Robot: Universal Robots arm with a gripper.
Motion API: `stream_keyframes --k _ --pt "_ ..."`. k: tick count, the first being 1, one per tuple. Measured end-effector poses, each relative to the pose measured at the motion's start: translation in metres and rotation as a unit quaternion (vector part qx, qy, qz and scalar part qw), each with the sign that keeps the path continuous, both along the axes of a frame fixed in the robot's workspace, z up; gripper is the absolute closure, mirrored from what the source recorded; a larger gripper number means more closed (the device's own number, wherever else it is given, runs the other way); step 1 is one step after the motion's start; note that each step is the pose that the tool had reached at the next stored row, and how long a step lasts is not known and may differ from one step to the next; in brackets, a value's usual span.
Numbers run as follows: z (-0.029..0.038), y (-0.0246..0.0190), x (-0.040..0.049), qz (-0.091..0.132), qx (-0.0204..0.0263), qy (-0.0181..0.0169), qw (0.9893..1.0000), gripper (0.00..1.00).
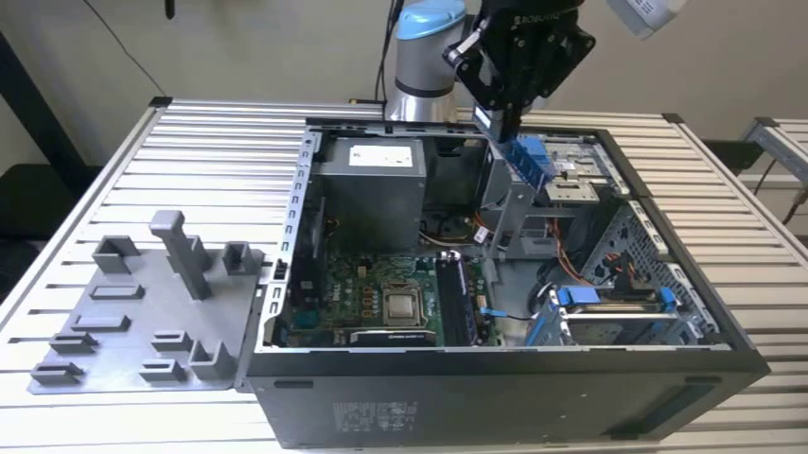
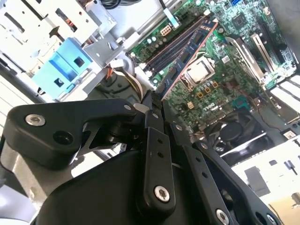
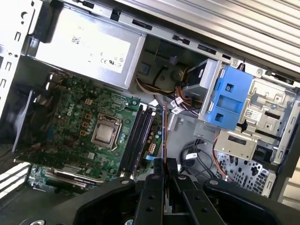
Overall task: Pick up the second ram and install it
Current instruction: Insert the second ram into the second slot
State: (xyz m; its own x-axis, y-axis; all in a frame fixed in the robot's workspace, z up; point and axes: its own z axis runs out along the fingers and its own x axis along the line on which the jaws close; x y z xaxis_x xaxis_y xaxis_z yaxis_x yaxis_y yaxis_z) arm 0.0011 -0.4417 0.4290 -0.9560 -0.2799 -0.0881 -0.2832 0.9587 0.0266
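**While the second ram hangs over the case, seating is pending**

The fingers are pinched shut near the middle of the second ram, which juts from their tips toward the memory slots on the motherboard, well clear of them. Pickup looks done; insertion not yet. Seating would call for squaring its long edge to a free slot, then a straight press.

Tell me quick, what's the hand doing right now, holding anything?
Hand: closed, holding the memory stick near its middle.
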Motion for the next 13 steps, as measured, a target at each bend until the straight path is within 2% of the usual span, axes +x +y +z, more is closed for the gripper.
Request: stream_keyframes --k 13 --pt "-0.0003 -0.0001 0.0001 -0.038 0.0000 0.0000 0.9993 0.86"
